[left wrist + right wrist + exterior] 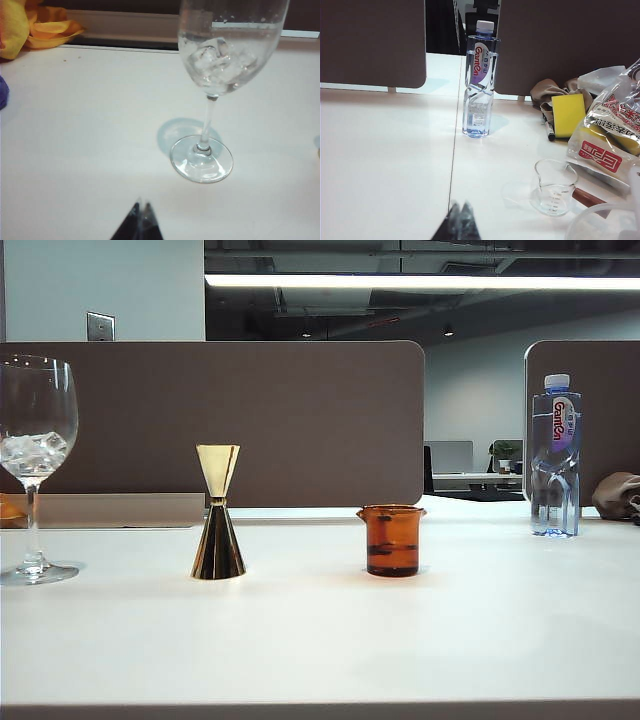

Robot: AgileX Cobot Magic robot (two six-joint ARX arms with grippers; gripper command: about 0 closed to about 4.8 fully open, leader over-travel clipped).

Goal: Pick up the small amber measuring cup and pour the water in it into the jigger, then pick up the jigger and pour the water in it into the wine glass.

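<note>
The small amber measuring cup (392,540) stands upright on the white table right of centre; the water in it is too faint to make out. The gold jigger (218,512) stands upright to its left. At the far left is the wine glass (33,465), with ice in its bowl, seen close in the left wrist view (215,65). No arm shows in the exterior view. My left gripper (141,206) is shut and empty, short of the glass's foot. My right gripper (460,206) is shut and empty, hanging over bare table with the cup and jigger out of its view.
A plastic water bottle (555,455) stands at the back right, also in the right wrist view (480,80). Near it lie a clear measuring cup (554,186), a yellow sponge (568,114), a marker, snack bags (610,135) and a brown cloth. Yellow cloth (30,25) lies beyond the wine glass.
</note>
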